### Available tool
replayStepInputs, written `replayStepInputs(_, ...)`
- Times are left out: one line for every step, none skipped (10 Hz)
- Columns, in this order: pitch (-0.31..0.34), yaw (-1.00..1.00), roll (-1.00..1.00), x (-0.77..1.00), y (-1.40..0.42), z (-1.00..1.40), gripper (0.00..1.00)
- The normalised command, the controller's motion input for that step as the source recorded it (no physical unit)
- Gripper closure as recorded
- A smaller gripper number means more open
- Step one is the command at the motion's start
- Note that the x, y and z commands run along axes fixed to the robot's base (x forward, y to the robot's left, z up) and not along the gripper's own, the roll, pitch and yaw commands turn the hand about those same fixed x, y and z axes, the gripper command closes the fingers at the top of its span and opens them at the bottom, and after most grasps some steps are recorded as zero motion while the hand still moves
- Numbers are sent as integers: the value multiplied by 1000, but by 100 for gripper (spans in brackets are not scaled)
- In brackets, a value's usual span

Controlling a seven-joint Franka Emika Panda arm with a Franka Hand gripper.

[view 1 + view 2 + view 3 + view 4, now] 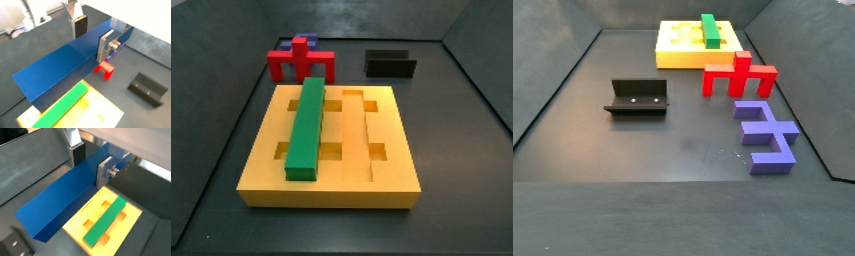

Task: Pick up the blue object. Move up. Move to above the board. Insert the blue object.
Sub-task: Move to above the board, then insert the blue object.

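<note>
The blue object [63,67] shows only in both wrist views, a long bar running from the lower left of the frame up toward the upper right, gripped across its width by the gripper [93,34]. The silver fingers [105,172] are closed against its two long sides, holding it up off the floor. The board [385,165] lies below, at the bottom of a wrist view and filling the middle of a side view, with the green bar [307,125] seated lengthwise in its left groove. Behind the board in that side view stand the red piece [299,64] and the fixture [390,65]. A purplish-blue block [767,135] sits at the right of a side view.
</note>
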Motion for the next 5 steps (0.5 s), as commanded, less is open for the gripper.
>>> replayStepInputs(165, 8, 14, 84, -281, 54, 100)
replayStepInputs(-30, 0, 0, 0, -57, -109, 100)
replayStepInputs(0, 0, 86, 0, 0, -209, 100)
replayStepInputs(0, -103, 237, 131, -397, -649, 100)
replayStepInputs(-189, 209, 153, 0, -563, -746, 100)
